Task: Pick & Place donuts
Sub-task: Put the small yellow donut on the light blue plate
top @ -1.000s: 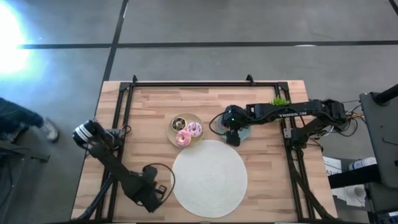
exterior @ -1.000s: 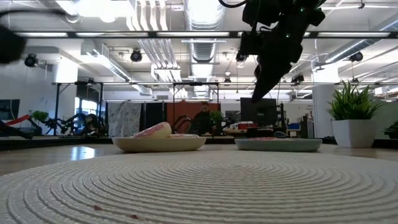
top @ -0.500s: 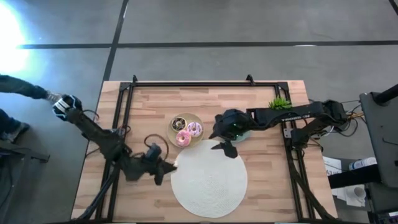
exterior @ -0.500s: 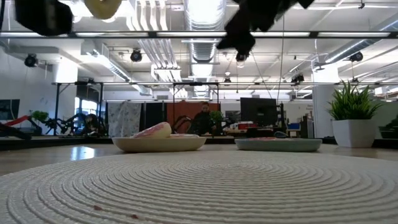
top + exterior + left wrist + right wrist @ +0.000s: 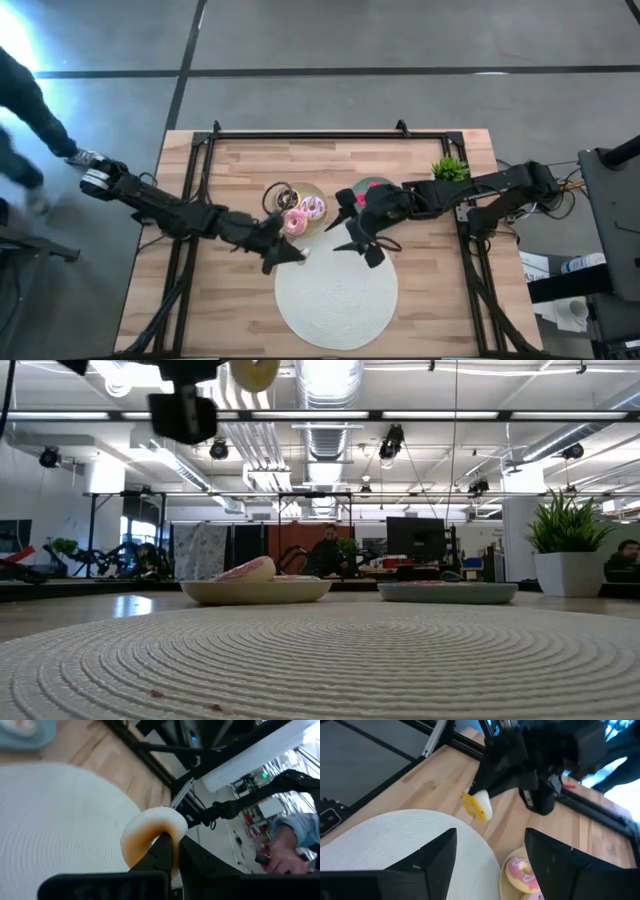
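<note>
My left gripper (image 5: 287, 252) is shut on a cream mini donut (image 5: 152, 832), high over the far-left rim of the white mat (image 5: 335, 295). That donut also shows in the right wrist view (image 5: 478, 806) and at the top of the low view (image 5: 255, 372). My right gripper (image 5: 357, 248) hangs open over the mat's far edge, empty, near the teal plate (image 5: 372, 185). Three larger donuts lie on the beige plate (image 5: 275, 215): bright pink (image 5: 296, 222), pale pink-white (image 5: 313, 207) and dark chocolate (image 5: 288, 196). My left gripper pinches the cream mini donut by one side of its ring (image 5: 150, 840) between its two fingers (image 5: 167, 852). One finger seems to stand in the hole. The donut is lifted clear and sticks out past the fingertips.
A small potted plant (image 5: 450, 165) stands at the table's far right. Black frame rails (image 5: 300, 133) run along the far edge and both sides. A person stands off the table's left (image 5: 25, 100), with a hand in the left wrist view (image 5: 280, 862).
My left arm has swung from the table's near-left up toward the centre, carrying the cream donut to the mat's far-left rim by the beige plate. My right gripper has left the teal plate, moved toward the near-left over the mat's far edge, and risen out of the low view.
</note>
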Controlling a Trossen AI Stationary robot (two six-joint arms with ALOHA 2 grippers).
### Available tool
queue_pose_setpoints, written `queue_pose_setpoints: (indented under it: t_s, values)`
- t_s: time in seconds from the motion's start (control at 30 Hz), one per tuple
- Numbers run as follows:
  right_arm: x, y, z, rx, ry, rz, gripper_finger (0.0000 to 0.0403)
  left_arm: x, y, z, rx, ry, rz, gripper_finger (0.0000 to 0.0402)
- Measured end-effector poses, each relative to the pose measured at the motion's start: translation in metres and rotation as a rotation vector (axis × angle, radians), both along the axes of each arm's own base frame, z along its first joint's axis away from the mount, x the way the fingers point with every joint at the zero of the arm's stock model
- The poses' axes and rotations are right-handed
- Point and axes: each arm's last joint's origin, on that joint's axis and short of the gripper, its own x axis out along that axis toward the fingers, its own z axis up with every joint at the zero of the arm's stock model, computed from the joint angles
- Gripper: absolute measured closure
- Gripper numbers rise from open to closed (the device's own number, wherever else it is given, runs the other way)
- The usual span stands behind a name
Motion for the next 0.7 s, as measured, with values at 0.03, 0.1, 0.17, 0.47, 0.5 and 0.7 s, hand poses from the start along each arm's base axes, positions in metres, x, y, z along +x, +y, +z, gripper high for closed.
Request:
queue_pose_setpoints:
  t_s: [0.03,0.1,0.17,0.47,0.5,0.7]
  values:
    - [0.0,0.0,-0.001,0.011,0.009,-0.012,0.0177,0.004,0.002,0.003,0.014,-0.011,-0.01,0.0401]
    - [0.0,-0.001,-0.004,0.006,0.015,-0.025,0.0177,0.013,0.007,0.01,0.043,-0.033,-0.022,0.0401]
    - [-0.001,0.0,-0.006,-0.016,0.017,-0.016,0.0177,0.022,0.013,0.018,0.067,-0.056,-0.043,0.0401]
    - [-0.001,0.0,-0.009,-0.029,0.024,-0.013,0.0177,0.062,0.03,0.032,0.118,-0.059,-0.151,0.0401]
    - [-0.001,0.0,-0.009,-0.029,0.025,-0.013,0.0177,0.066,0.03,0.032,0.12,-0.049,-0.163,0.0401]
    - [-0.005,0.001,-0.014,-0.04,0.09,-0.008,0.0177,0.074,0.032,0.025,0.128,-0.003,-0.192,0.0401]
